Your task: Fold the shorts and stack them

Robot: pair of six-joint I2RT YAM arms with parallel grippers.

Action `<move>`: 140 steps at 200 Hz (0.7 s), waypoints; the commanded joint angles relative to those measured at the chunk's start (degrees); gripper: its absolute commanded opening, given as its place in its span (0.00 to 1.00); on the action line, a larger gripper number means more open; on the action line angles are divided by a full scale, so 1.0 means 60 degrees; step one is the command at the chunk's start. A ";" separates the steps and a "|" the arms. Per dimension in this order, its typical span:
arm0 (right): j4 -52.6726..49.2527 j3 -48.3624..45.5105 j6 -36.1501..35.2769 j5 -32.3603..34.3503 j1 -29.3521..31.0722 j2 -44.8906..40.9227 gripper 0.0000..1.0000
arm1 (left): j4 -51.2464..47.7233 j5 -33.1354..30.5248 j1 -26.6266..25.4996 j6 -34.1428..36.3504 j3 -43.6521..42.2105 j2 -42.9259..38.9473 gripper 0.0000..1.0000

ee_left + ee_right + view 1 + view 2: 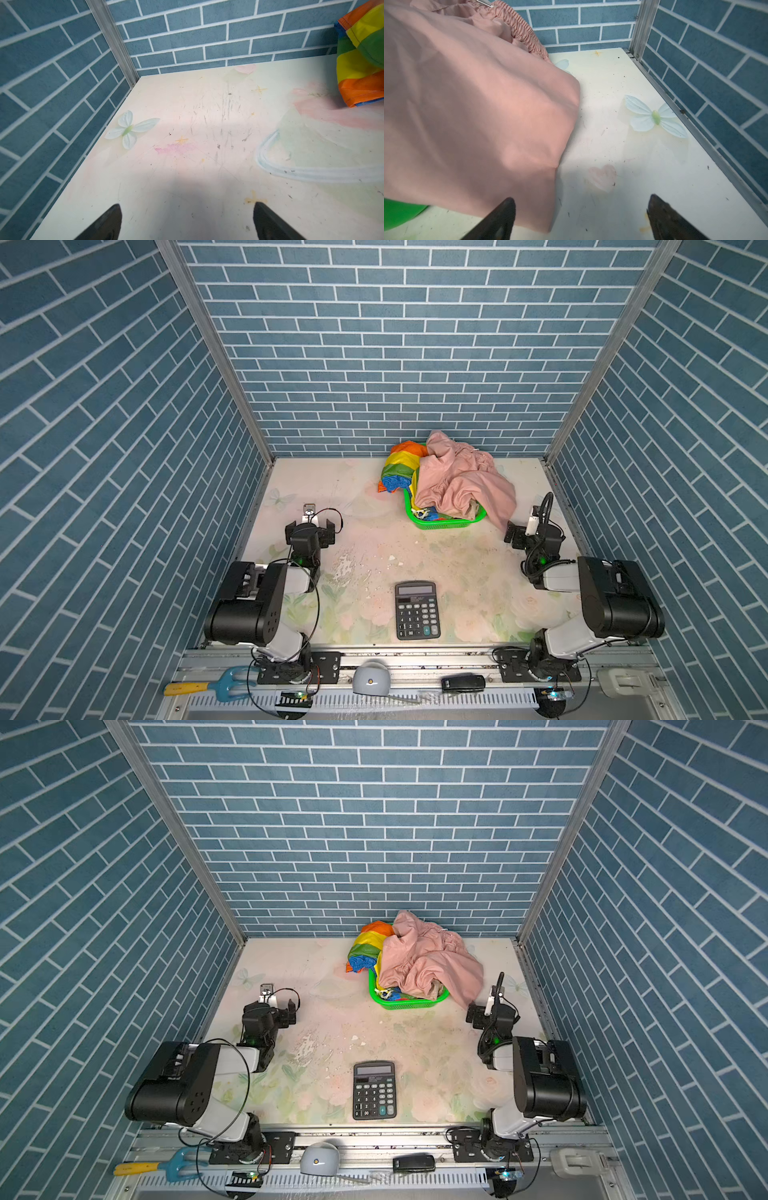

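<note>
the three shorts are sitting heaped in the green basket point(446, 526) at the back of the bench point(374, 543), none folded yet. the pink shorts point(461, 481) are lying on top, one leg spilling over the rim onto the bench. the rainbow shorts point(399, 468) are hanging off the basket's far side, and a beige fold point(468, 509), likely the third pair, is peeking out underneath. the right gripper point(581, 198) is hovering just beside the spilled pink leg with its jaws spread and empty, probably because that loose edge is the easiest thing to pinch. the left gripper point(187, 203) is waiting over bare bench, jaws spread too, well apart from the cloth. a calculator point(417, 610) is taking up the near middle, which is likely narrowing the folding room.
</note>
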 commanded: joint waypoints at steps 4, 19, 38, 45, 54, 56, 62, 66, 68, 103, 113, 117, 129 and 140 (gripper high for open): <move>0.0000 0.0152 -0.0357 -0.0121 -0.0021 -0.0065 0.99 | 0.0123 0.0038 0.0034 -0.0051 0.0015 -0.0038 1.00; -0.0021 0.0152 -0.0347 -0.0133 -0.0025 -0.0064 0.99 | 0.0132 0.0039 0.0034 -0.0045 0.0014 -0.0034 1.00; -0.0033 0.0152 -0.0359 -0.0137 -0.0022 -0.0065 0.99 | 0.0127 0.0034 0.0035 -0.0051 0.0018 -0.0038 1.00; -0.0027 0.0152 -0.0350 -0.0136 -0.0022 -0.0065 0.99 | 0.0130 0.0031 0.0035 -0.0041 0.0013 -0.0043 1.00; -0.0027 0.0152 -0.0356 -0.0133 -0.0020 -0.0068 0.99 | 0.0130 0.0037 0.0035 -0.0046 0.0011 -0.0038 1.00; -0.0027 0.0152 -0.0349 -0.0132 -0.0017 -0.0064 0.99 | 0.0130 0.0038 0.0024 -0.0045 0.0017 -0.0038 1.00; -0.0027 0.0152 -0.0361 -0.0132 -0.0018 -0.0063 0.99 | 0.0130 0.0038 0.0035 -0.0042 0.0012 -0.0038 1.00; -0.0028 0.0152 -0.0349 -0.0132 -0.0025 -0.0063 0.99 | 0.0130 0.0038 0.0035 -0.0041 0.0013 -0.0038 1.00; -0.0016 0.0152 -0.0358 -0.0139 -0.0025 -0.0070 0.99 | 0.0130 0.0038 0.0035 -0.0040 0.0018 -0.0038 1.00; -0.0023 0.0152 -0.0350 -0.0144 -0.0021 -0.0073 0.99 | 0.0123 0.0039 0.0050 -0.0053 0.0015 -0.0037 1.00; -0.0026 0.0152 -0.0351 -0.0133 -0.0023 -0.0073 0.99 | 0.0117 0.0050 0.0050 -0.0047 0.0021 -0.0038 1.00; -0.0020 0.0152 -0.0357 -0.0143 -0.0025 -0.0068 0.99 | 0.0103 0.0053 0.0050 -0.0054 0.0026 -0.0038 1.00; -0.0017 0.0160 -0.0352 -0.0146 -0.0025 -0.0069 0.99 | 0.0112 0.0053 0.0048 -0.0044 0.0025 -0.0045 0.99; -0.0063 0.0194 -0.0337 -0.0154 -0.0035 -0.0060 0.99 | 0.0116 0.0053 0.0050 -0.0053 0.0034 -0.0038 1.00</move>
